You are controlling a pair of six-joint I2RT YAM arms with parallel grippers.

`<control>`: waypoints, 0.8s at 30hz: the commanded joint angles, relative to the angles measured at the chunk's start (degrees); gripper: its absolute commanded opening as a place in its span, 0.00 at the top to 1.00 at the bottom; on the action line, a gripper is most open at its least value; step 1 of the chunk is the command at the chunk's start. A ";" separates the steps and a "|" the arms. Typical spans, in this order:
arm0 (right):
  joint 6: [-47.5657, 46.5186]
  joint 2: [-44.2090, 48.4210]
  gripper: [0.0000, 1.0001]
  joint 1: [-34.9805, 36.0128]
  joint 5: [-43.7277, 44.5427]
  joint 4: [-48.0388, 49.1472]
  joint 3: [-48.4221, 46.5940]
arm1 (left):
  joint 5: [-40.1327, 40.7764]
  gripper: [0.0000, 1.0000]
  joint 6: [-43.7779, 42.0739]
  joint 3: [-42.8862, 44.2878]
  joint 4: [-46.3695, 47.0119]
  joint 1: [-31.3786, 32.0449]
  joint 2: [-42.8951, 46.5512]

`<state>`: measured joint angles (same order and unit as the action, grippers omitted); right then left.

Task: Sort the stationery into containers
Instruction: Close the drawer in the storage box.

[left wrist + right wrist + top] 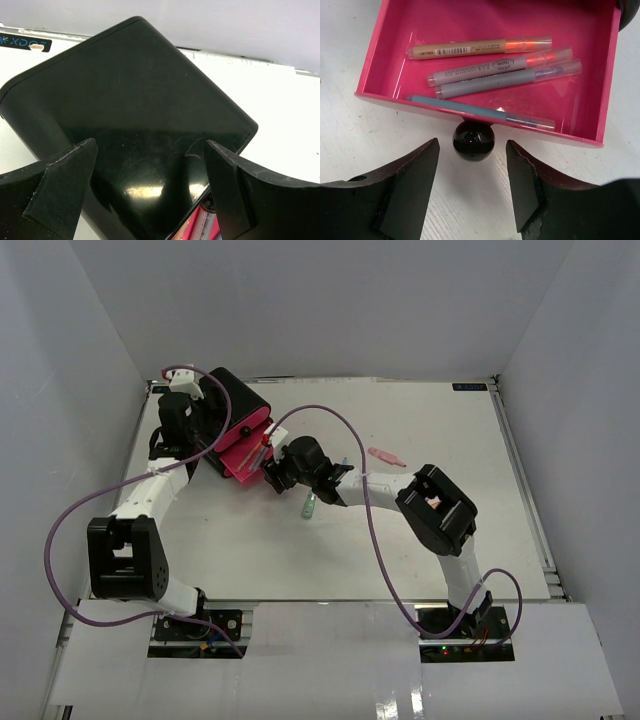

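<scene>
Right gripper [472, 157] is gaping wide, its fingers flanking the black knob [473, 141] at 12 o'clock, likely lining up to push the pink drawer [485, 20] shut. Blue pen [480, 112] is lying along the front lip, and three pens [505, 65] are resting beyond it. Left gripper [149, 150], also spread, is straddling the black box [130, 85], probably to steady it.

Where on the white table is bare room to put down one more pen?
Bare: the right side, from the small pink piece to the white table's edge, and the near strip between the arm bases. Crowded: around the open pink drawer, by the right gripper.
</scene>
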<state>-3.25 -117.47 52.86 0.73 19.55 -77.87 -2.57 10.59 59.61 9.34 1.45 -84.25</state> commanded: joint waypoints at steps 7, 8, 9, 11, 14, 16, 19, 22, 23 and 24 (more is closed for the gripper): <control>0.96 -2.41 0.41 -0.21 1.73 2.77 -4.40 | -1.82 0.02 0.05 -0.90 -0.91 -0.05 -0.13; 0.96 -2.59 0.42 -0.21 1.47 3.21 -4.57 | -1.91 0.02 0.05 -0.82 -1.17 -0.05 -0.21; 0.87 -2.68 0.43 -0.21 1.29 3.39 -4.49 | -2.09 0.02 0.05 -0.82 -1.26 -0.13 -0.30; 0.79 -2.59 0.49 -0.21 1.11 3.91 -4.49 | -2.18 0.02 -0.04 -0.64 -2.13 0.30 -0.57; 0.17 -1.89 0.55 -0.21 1.29 5.49 -3.88 | -0.34 0.02 -1.79 -0.55 -3.19 1.79 -0.57; -0.79 -1.36 0.59 -0.13 1.38 5.76 -3.87 | 0.54 0.02 -2.68 -0.90 -3.45 2.94 -0.48; -2.02 -0.83 0.66 -0.21 0.85 6.55 -3.96 | 0.64 0.02 -2.68 -1.52 -3.72 3.20 -0.39; -2.73 -0.83 0.66 -0.21 0.41 7.25 -4.31 | 0.72 0.02 -2.68 -1.17 -4.24 3.29 -0.39; -2.82 -1.00 0.66 -0.21 0.24 7.52 -4.49 | 0.72 0.02 -2.59 -1.25 -4.16 3.21 -0.30; -2.91 -1.09 0.66 -0.21 0.23 7.87 -4.58 | 0.64 0.02 -2.50 -1.34 -4.07 3.29 -0.22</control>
<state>-4.25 -119.63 52.84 1.30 21.56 -79.75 -1.45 7.92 59.35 8.49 4.16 -84.95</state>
